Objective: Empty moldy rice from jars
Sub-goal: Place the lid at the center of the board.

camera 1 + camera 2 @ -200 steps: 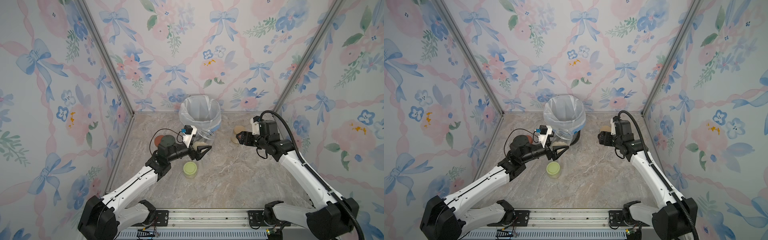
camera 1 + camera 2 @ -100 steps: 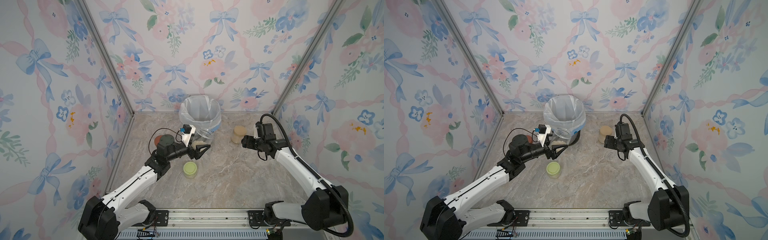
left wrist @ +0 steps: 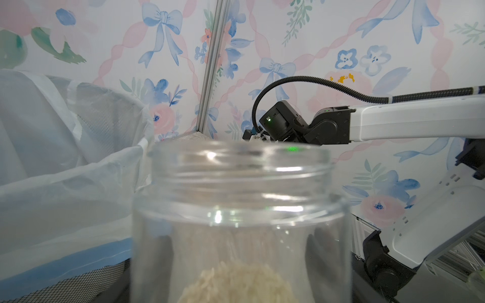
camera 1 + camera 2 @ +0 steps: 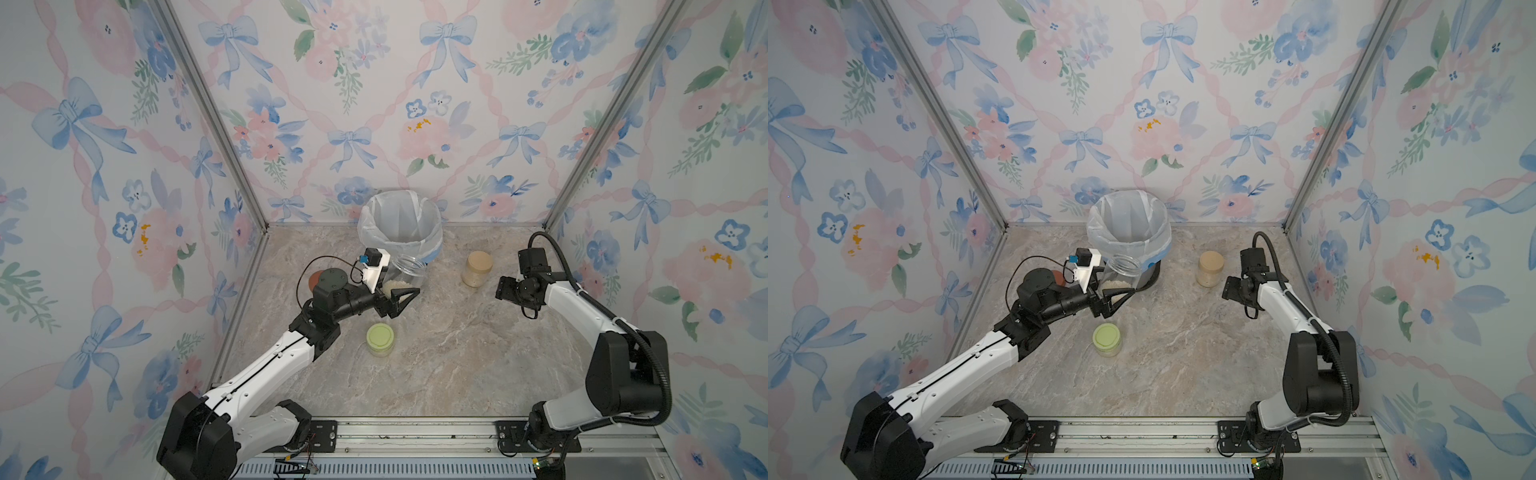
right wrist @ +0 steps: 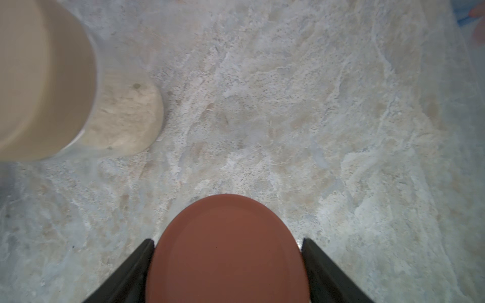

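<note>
Gripping the lidless clear jar (image 4: 409, 266) beside the white-lined bin (image 4: 370, 224), your left pincer (image 4: 399, 291) can pour; right pincer (image 5: 228, 240) holds the rust-red lid (image 5: 225, 251).

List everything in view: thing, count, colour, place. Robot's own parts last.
open jar: one, clear glass, no lid, held at the bin's near side
rice: one heap, pale beige, in the open jar's bottom
green-lidded jar: one, clear, mid table
beige-lidded jar: one, clear, right of the bin
red-lidded jar: one, only its rust-red lid shows, behind the left arm
loose lid: one, rust-red, in the right gripper
bin: one, dark mesh, white liner, back centre
table: one, marbled grey-beige
left gripper: black, shut on the open jar
right gripper: black, shut on the loose lid
</note>
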